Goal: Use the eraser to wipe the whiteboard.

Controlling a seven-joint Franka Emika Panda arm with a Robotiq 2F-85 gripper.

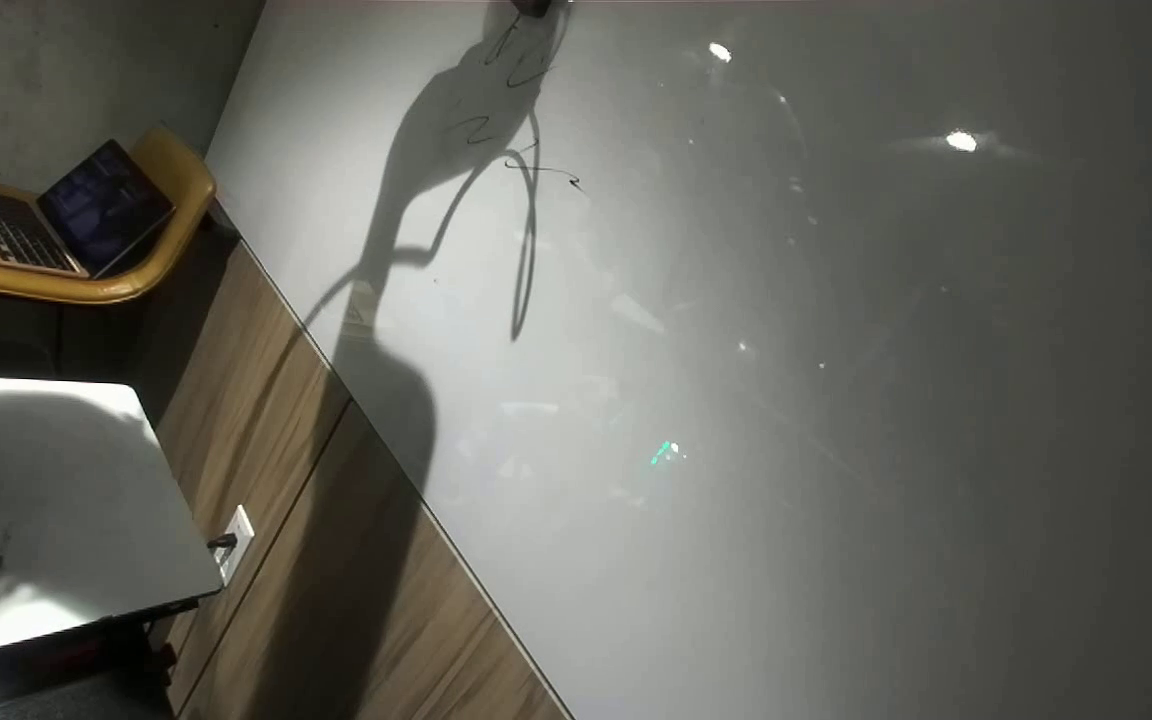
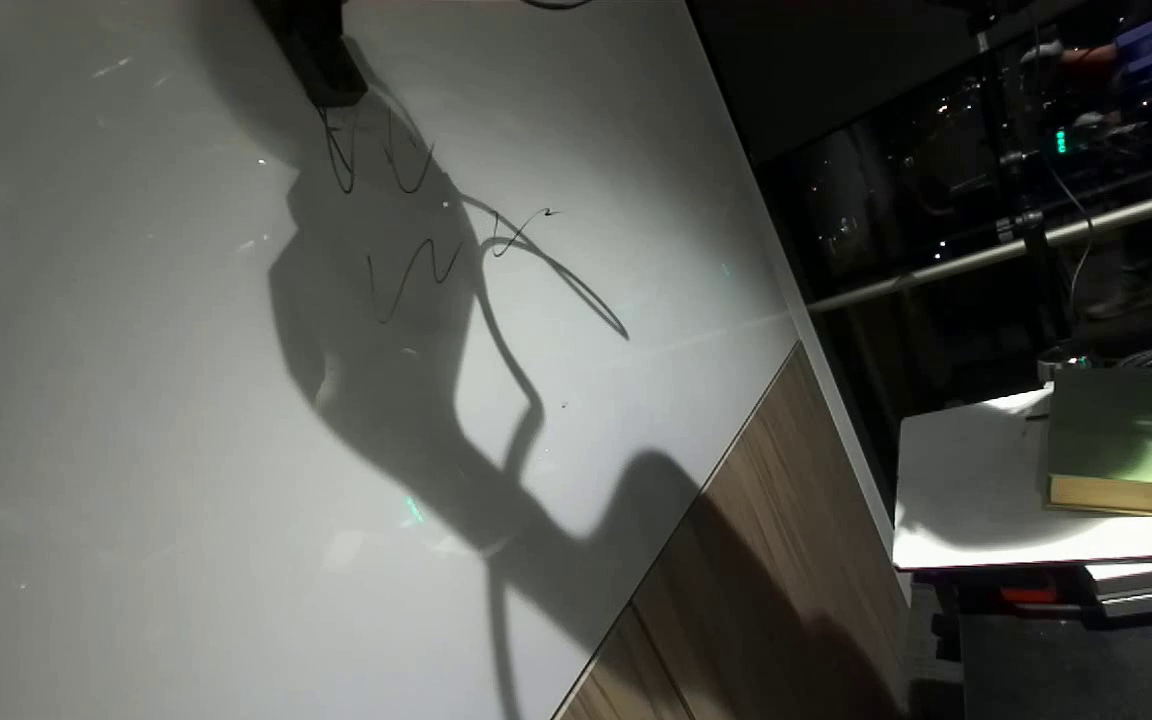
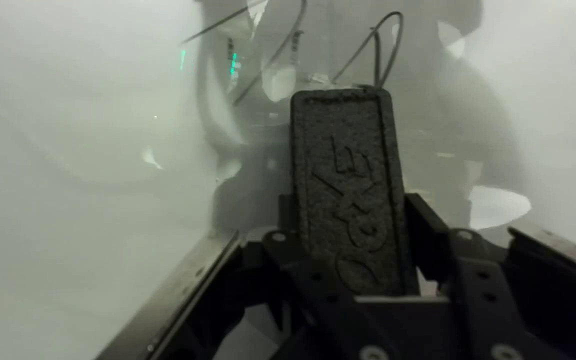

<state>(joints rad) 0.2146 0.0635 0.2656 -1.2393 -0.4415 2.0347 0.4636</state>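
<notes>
Wrist view shows pickup done, your gripper [image 3: 351,215] clamped on the eraser [image 3: 350,187]; pen scribbles [image 2: 427,242] on the whiteboard [image 2: 166,400] in both exterior views suggest most wiping remains.

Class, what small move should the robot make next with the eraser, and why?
Probably ease the eraser toward the top of the wrist view, pressed to the whiteboard, over the nearest pen loop. The gripper grips the eraser by its sides, that loop shows right at its far end, and more scribbles show in both exterior views. Whether the eraser touches the board is unclear.
</notes>
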